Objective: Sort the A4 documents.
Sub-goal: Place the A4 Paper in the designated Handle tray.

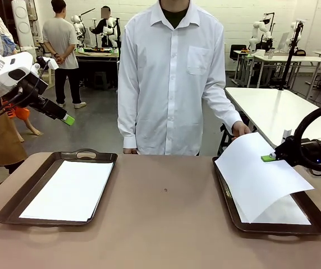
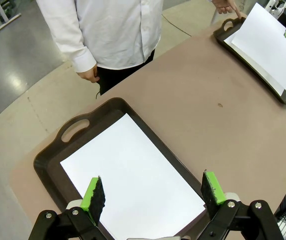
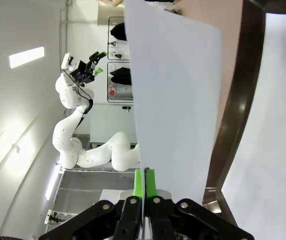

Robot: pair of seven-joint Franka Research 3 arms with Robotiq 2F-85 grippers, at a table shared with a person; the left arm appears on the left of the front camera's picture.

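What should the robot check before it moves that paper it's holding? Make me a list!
1. Right claw shut on the lifted sheet: ok.
2. Lifted sheet clear of the right tray: ok, its lower edge hangs above the paper there.
3. Left claw open, holding nothing: ok.
4. Left tray has paper lying flat: ok.
5. Person's hand away from the lifted sheet: not ok, it's at its far corner.

Two trays on the counter (image 1: 166,224): the left tray (image 1: 14,204) holds a flat sheet (image 1: 70,190), the right tray (image 1: 228,196) holds another (image 1: 287,213), and a lifted sheet (image 1: 256,174) tilts above it. The person (image 1: 172,78) stands behind the counter, between the trays.
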